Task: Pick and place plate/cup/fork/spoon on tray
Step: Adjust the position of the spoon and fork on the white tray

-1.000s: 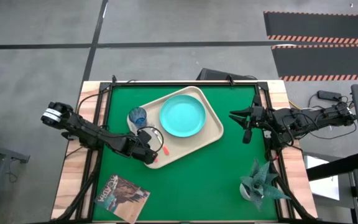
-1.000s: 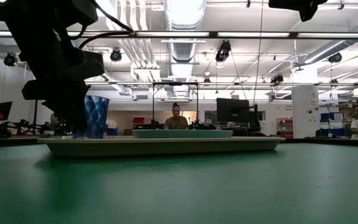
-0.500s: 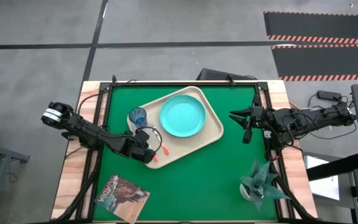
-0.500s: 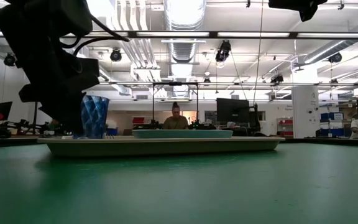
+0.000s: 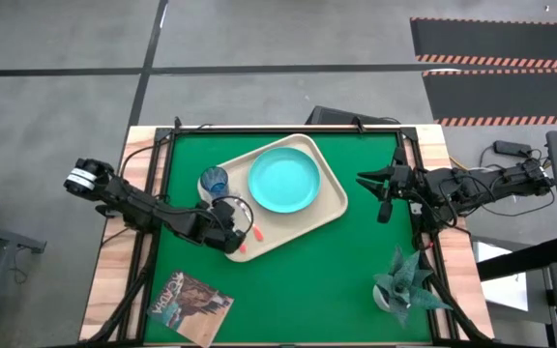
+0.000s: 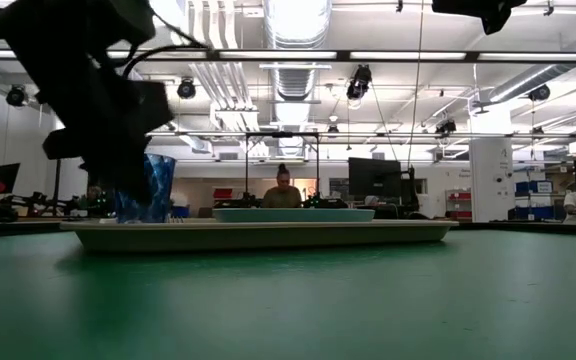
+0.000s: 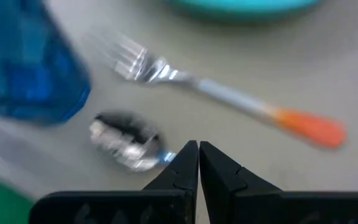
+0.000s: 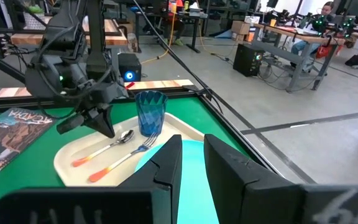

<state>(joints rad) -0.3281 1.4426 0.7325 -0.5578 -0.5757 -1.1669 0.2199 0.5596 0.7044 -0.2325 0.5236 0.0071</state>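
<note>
**A:** From above, everything sits on the tray (image 5: 332, 208): the plate (image 5: 283, 181) in the middle, the cup (image 5: 215, 180) just beside the plate on the left arm's side, the fork (image 5: 256, 233) and spoon (image 5: 243, 244) near the tray corner closest to the left gripper (image 5: 232, 232). The right gripper (image 5: 380, 184) waits just off the tray, over the bench (image 5: 288, 290).

**B:** So the danger is the way out. That left gripper hangs right by the cup; a careless sideways pull could tip it, I'd guess.

**A:** The low view agrees: the dark arm overlaps the cup (image 6: 146, 187), and the plate (image 6: 293, 214) lies flat in the tray (image 6: 268, 235).

**B:** And the left wrist view?

**A:** The fingers are pressed together with nothing between them, tips just over the spoon (image 7: 124, 138), beside the fork (image 7: 229, 98) and the cup (image 7: 27, 65). Dropping lower could flick the spoon.

**B:** Right wrist view?

**A:** Its own fingers stand slightly parted, empty. The left gripper (image 8: 97, 119) is beside the cup (image 8: 150, 112), with the spoon (image 8: 107, 147) and fork (image 8: 126, 158) lying parallel.
</note>
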